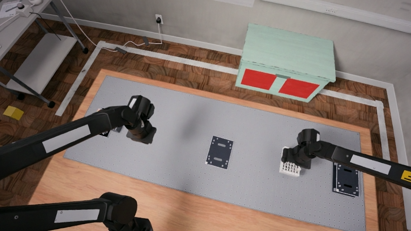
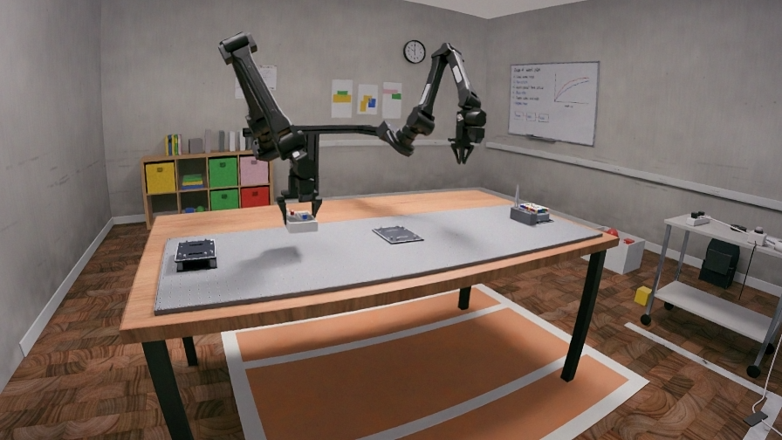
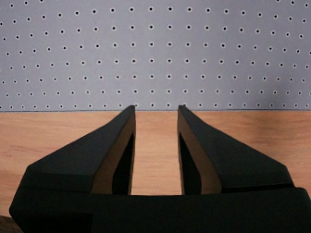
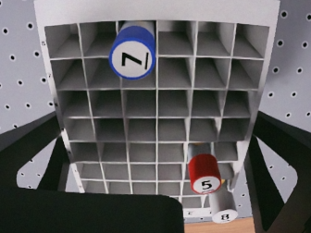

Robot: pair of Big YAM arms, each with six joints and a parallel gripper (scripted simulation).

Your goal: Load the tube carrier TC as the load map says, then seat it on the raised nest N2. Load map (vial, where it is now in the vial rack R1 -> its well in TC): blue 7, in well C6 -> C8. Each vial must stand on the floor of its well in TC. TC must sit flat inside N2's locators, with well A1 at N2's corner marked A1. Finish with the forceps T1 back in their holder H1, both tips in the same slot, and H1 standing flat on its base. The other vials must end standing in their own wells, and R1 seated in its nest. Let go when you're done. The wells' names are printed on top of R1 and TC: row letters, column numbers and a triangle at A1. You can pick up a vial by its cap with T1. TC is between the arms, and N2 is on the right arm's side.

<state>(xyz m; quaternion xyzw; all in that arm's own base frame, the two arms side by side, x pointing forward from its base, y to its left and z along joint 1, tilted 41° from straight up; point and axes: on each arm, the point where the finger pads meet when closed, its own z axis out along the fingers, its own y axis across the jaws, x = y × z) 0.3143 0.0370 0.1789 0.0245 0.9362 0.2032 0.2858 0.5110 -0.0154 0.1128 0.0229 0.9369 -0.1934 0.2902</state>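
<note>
My right gripper (image 2: 299,217) (image 4: 156,115) is shut on the white tube carrier TC (image 1: 290,170) (image 2: 303,225) (image 4: 157,10), held in the air between the central nest and N2. In the right wrist view, blue vial 7 (image 4: 131,57) stands in the end row's third well, apparently C8. Red vial 5 (image 4: 205,177) and white vial 8 (image 4: 224,210) are near the other end. Raised nest N2 (image 1: 347,178) (image 2: 195,248) is empty. My left gripper (image 2: 462,160) (image 3: 156,116) is partly open and empty, high up. Forceps T1 (image 2: 517,195) stand upright in grey holder H1 (image 2: 523,216); their tips are hidden.
The dark low nest (image 1: 219,152) (image 2: 398,235) in the middle of the board is empty. Vial rack R1 (image 2: 532,207), with several coloured caps, sits beside H1; the left arm mostly hides it in the top view. A grey perforated board (image 1: 258,126) (image 2: 339,262) lies on the wooden table.
</note>
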